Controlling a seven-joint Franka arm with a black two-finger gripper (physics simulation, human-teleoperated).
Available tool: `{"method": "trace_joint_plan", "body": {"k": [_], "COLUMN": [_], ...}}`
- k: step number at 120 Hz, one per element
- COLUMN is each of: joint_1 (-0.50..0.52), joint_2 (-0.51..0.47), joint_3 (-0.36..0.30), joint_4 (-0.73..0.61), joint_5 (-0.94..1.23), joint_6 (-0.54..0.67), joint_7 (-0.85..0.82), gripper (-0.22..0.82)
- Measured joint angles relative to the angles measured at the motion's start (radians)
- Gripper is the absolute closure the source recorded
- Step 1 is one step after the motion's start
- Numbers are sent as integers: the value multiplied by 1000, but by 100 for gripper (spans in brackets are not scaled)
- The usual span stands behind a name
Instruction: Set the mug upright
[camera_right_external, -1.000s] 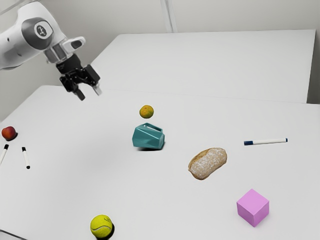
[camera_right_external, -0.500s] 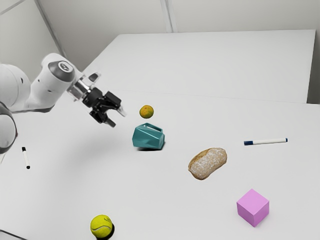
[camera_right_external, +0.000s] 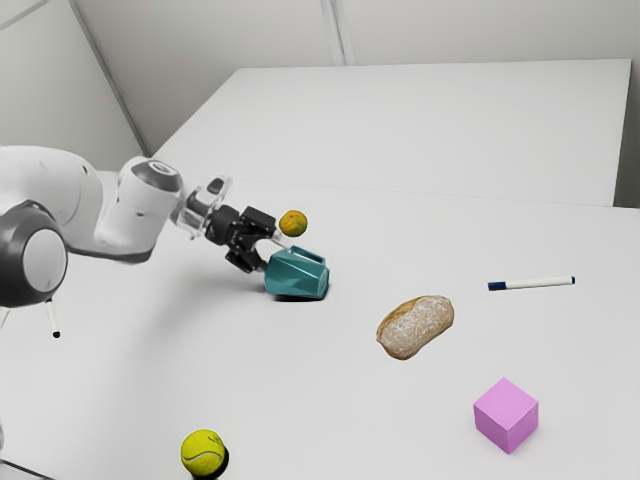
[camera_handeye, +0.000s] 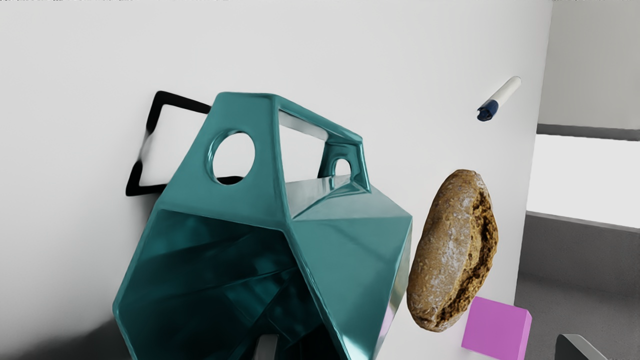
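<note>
The teal mug (camera_right_external: 297, 274) lies on its side on the table, its handle uppermost and its mouth facing the exterior view's left. Right at that mouth is my black gripper (camera_right_external: 274, 256), reaching down at a slant. Seen from the wrist, the mug (camera_handeye: 345, 250) shows its dark hollow inside and the holes in its handle. My gripper (camera_handeye: 420, 347) is open: one fingertip (camera_handeye: 267, 348) overlaps the mouth, the other lies outside the mug, well apart. Whether the first finger touches the mug, I cannot tell.
An orange fruit (camera_right_external: 293, 223) lies close behind the mug and gripper. The bread (camera_right_external: 416, 327), pink cube (camera_right_external: 506, 415) and blue-capped marker (camera_right_external: 532, 284) lie toward the exterior view's right. A tennis ball (camera_right_external: 203, 453) sits near its bottom edge.
My arm has come down and toward the exterior view's right, bringing the open gripper from well above the table to the mug's mouth. The mug has not moved.
</note>
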Motion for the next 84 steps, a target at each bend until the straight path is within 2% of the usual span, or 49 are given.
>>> {"method": "trace_joint_plan", "body": {"k": [4,24,36,54,84], "joint_1": [1,3,3,2,1], "joint_2": [3,12,13,12,-40], "joint_3": [0,-1,-1,-1,3], "joint_4": [-1,-1,1,5,7], "joint_5": [-14,-52,-64,-69,-43], "joint_6": [-7,-29,-35,-41,-45], "joint_7": [8,53,74,103,139], "gripper": [2,46,60,71,77]}}
